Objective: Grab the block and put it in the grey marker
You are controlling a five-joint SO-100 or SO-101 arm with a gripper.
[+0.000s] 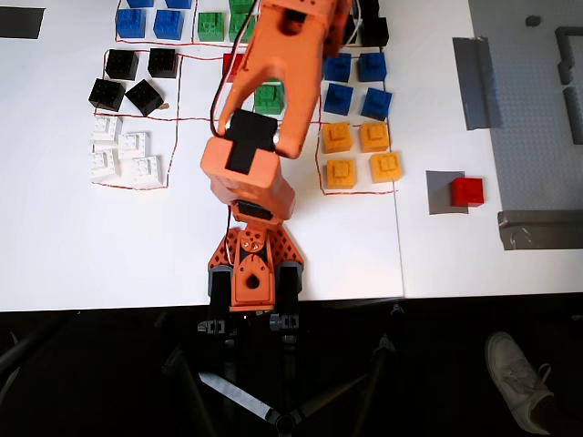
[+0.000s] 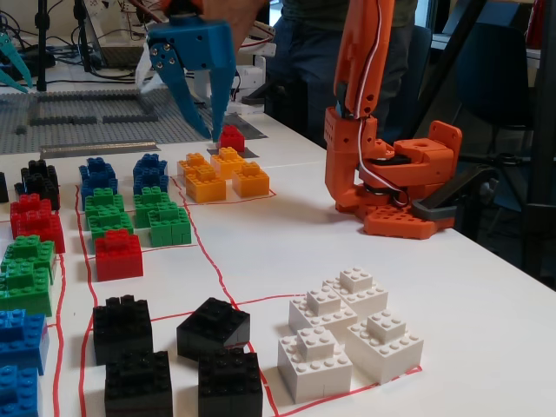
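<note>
Plainly, the block already sits on the grey marker. In the overhead view it rests on the right-hand part of the patch, with its right side at or just past the edge. In the fixed view it stands upright behind the yellow blocks.

The gripper hangs above the counter with its blue jaws spread and nothing between them. From that view it appears to be over the far rows of blocks. The overhead view hides it under the arm, so I cannot tell exactly which block it is over.

Judging by this, the placing looks done and the step in hand is either retiring or going for another piece. If the arm retires, it should lift clear so the jaws do not brush the rows.

If another piece is wanted, the lone red block in the green section is a fair candidate. The green blocks stand just beside it, so the gripper should come straight down from above with the jaws wide. The jaws should span the two sides that have free room and close only once they sit low on the walls, under the studs. A slanted approach risks nudging the neighbours. A later placement should aim for the bare left part of the marker.
</note>
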